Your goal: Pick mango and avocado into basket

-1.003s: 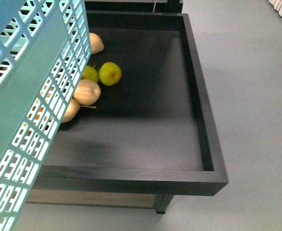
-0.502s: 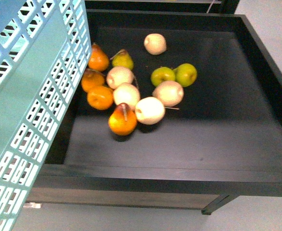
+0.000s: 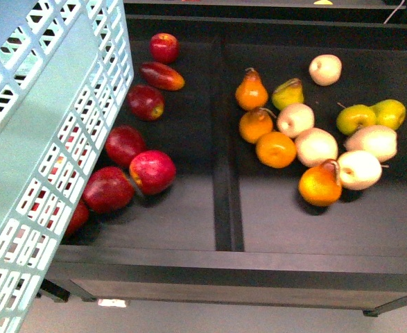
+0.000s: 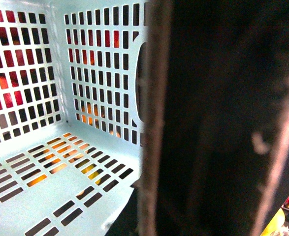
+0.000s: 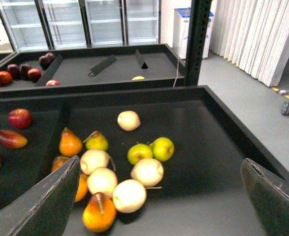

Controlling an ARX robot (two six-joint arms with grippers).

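Right fingers (image 5: 41, 206) wide; mango (image 5: 10, 138) well beyond.

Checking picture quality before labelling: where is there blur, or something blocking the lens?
Front view: fruit sharp, the near basket soft and covering the left. Left wrist view: a dark blurred shape hides about half the picture; basket lattice clear. Right wrist view: evenly lit, sharp, only the right gripper blurred.

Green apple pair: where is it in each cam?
Front: green apple pair, far right of the right-hand bin.
Left wrist: not in it; basket interior instead.
Right wrist: pair near the centre.
Shared landmark: lone pale fruit beyond the pile.
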